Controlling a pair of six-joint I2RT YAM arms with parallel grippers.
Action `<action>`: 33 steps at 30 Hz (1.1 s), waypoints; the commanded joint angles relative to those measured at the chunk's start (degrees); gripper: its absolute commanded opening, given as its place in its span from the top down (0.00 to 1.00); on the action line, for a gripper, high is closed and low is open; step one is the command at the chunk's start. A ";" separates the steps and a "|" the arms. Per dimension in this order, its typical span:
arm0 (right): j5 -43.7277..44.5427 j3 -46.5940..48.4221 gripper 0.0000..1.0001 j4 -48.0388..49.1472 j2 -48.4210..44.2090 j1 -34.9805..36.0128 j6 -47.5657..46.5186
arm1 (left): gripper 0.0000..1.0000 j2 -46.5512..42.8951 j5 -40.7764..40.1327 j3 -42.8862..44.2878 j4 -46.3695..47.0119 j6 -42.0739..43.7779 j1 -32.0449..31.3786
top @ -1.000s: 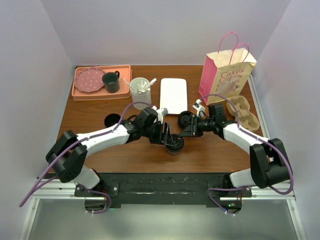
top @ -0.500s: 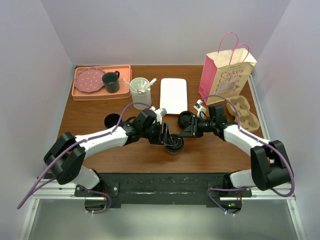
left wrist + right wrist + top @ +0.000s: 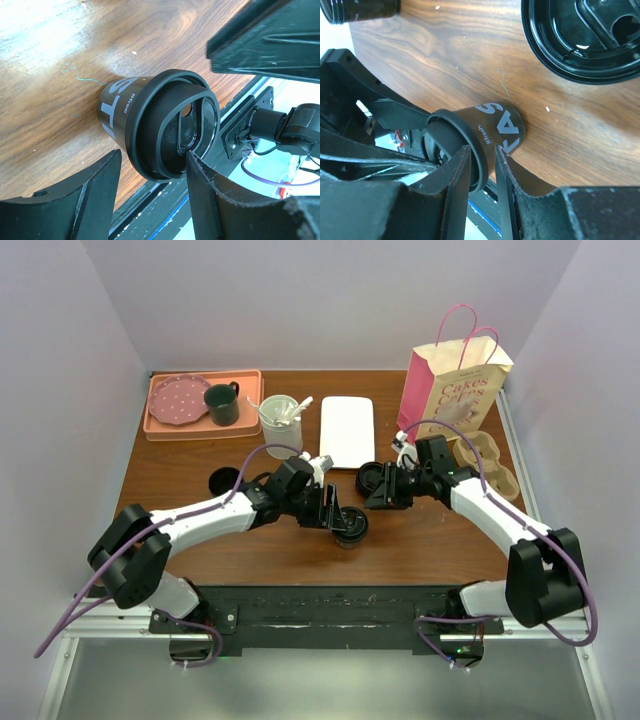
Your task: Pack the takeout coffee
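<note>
coffee cup (image 3: pixel 114 106), black lid (image 3: pixel 159 117) on its rim

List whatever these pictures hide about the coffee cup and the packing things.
Contents of the cup: left wrist view, the lid covers its mouth.
The lettering: both wrist views, it curves out of sight.
The loose lid: right wrist view, cut off by the frame edge.
Inside of the paper bag: top view, its own walls hide it.

Black cup (image 3: pixel 350 528), white lettering. Pink bag (image 3: pixel 452 390) with cake print; pink white-dotted plate (image 3: pixel 176 400), orange tray (image 3: pixel 250 412), dark green mug (image 3: pixel 221 404). Brown woodgrain table (image 3: pixel 170 470), white platter (image 3: pixel 347 430).
</note>
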 commanded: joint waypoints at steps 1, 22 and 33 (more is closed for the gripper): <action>1.49 2.09 0.70 -4.33 -3.16 0.19 -2.01 | 0.42 3.51 -7.17 -0.87 -8.70 4.17 0.23; 5.18 -13.11 0.85 3.85 -0.61 0.19 -0.35 | 0.44 5.62 -8.31 -2.18 -8.70 2.95 0.23; 5.45 -15.87 0.83 10.71 -2.71 0.19 2.30 | 0.44 5.10 -8.93 -2.99 -9.05 1.71 0.23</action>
